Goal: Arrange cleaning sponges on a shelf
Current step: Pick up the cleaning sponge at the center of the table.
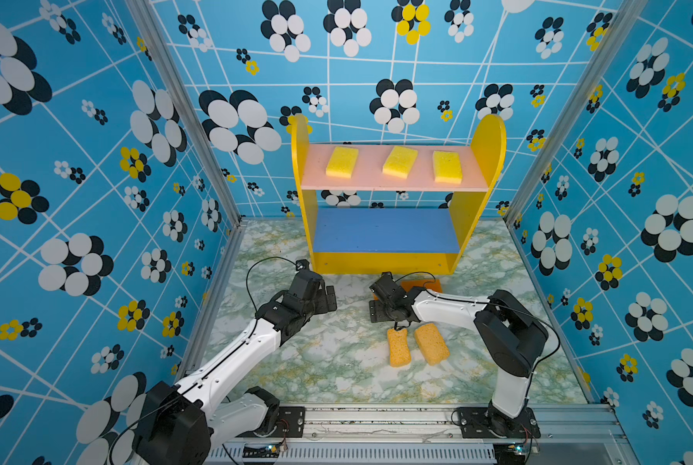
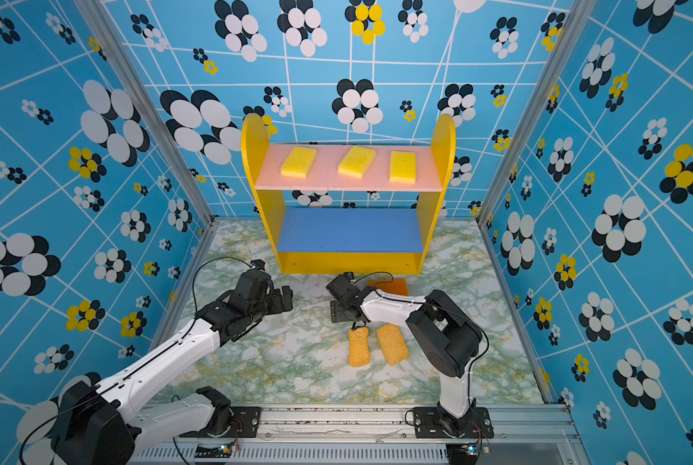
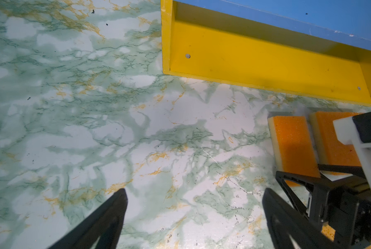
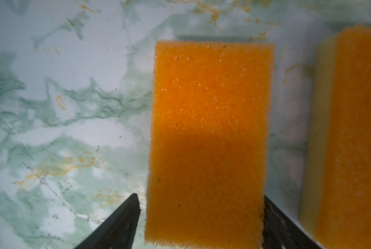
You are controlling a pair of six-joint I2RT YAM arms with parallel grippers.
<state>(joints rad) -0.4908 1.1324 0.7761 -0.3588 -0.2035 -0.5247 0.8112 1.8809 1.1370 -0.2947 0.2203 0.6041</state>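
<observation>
Marble-patterned tabletop, shelf at back.
Left gripper gapes empty; right gripper straddles orange sponge, grip uncertain; neighbouring sponge just beside.

two arms with white shells, black joints and wrists, thin black cables, black screwed base plates.

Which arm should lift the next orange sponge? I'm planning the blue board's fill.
Right. Its end effector already straddles an orange sponge on the table, one finger on each side. The left end effector hangs open over bare marble table, beside the shelf.
</observation>
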